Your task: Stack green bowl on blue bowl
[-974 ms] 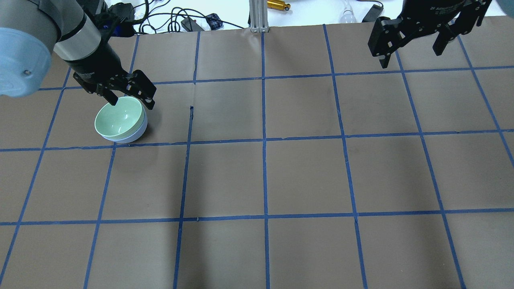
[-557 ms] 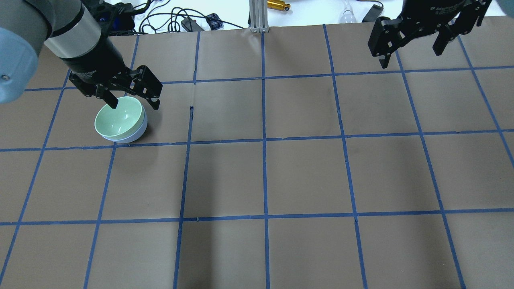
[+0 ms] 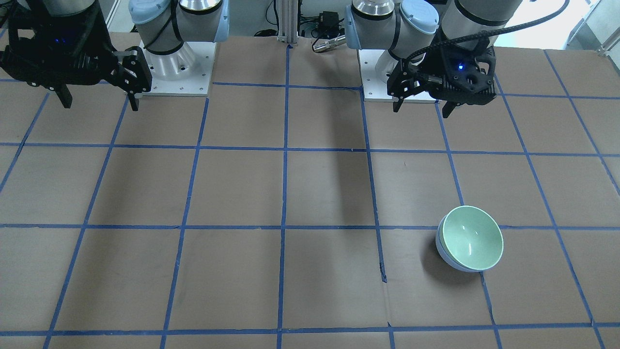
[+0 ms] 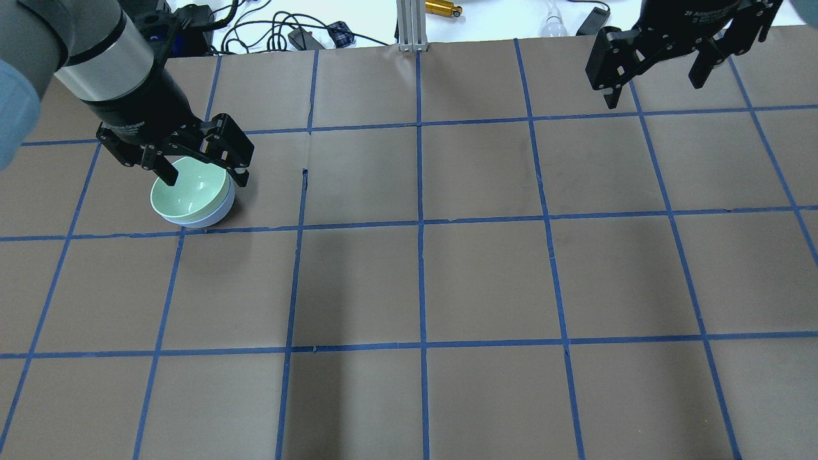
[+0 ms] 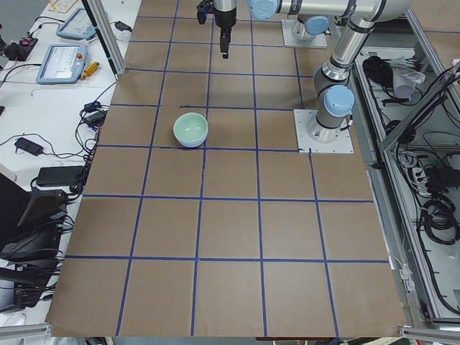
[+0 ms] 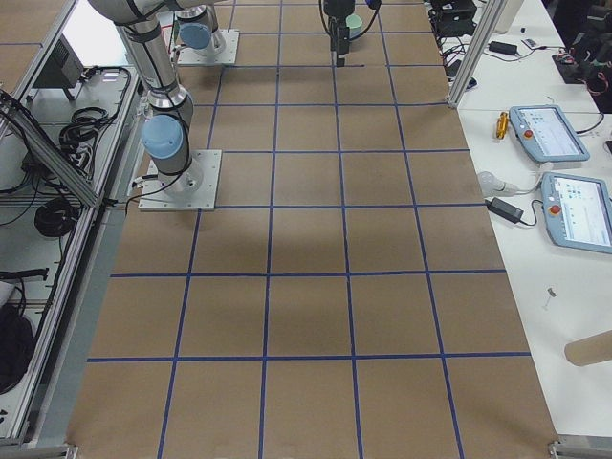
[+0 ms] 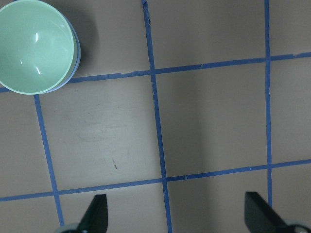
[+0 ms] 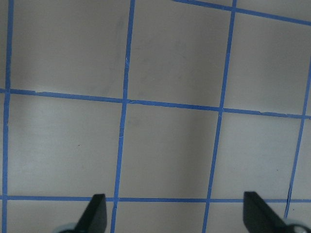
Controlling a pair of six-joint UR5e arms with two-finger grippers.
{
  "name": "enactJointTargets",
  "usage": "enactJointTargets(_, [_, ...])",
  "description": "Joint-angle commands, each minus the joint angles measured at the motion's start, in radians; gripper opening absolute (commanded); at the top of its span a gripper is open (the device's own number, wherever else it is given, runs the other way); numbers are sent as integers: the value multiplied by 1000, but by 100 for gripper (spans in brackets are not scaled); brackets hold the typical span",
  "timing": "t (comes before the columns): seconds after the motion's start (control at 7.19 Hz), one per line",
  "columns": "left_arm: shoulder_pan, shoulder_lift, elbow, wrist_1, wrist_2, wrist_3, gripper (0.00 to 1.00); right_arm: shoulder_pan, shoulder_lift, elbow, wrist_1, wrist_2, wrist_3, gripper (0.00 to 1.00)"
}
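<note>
Overhead exterior: green bowl (image 4: 190, 188) in blue bowl (image 4: 212, 220).
Left gripper (image 4: 206, 179), right gripper (image 4: 653, 92): spread, empty.
Stack not clipped if left gripper dips.

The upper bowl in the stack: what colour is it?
Pale mint green, glossy and plain; the green bowl shows best in the exterior front-facing view.

We see a big brown paper sheet (image 4: 486, 275) over the table. Blue tape lines (image 4: 420, 222) cross it and make squares. At the far edge are a silver metal post (image 4: 408, 25), a small gold tube (image 4: 443, 8), a clear plastic bottle (image 4: 553, 25) and tangled black cables (image 4: 268, 29).
</note>
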Motion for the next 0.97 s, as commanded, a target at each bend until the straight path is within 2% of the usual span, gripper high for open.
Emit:
enactJointTargets(0.0, [-2,-4,-1,1,2,-22,100,0,0,0,0,0,0,100])
enactJointTargets(0.83, [-2,16,-9,-2,37,-16,100,0,0,0,0,0,0,100])
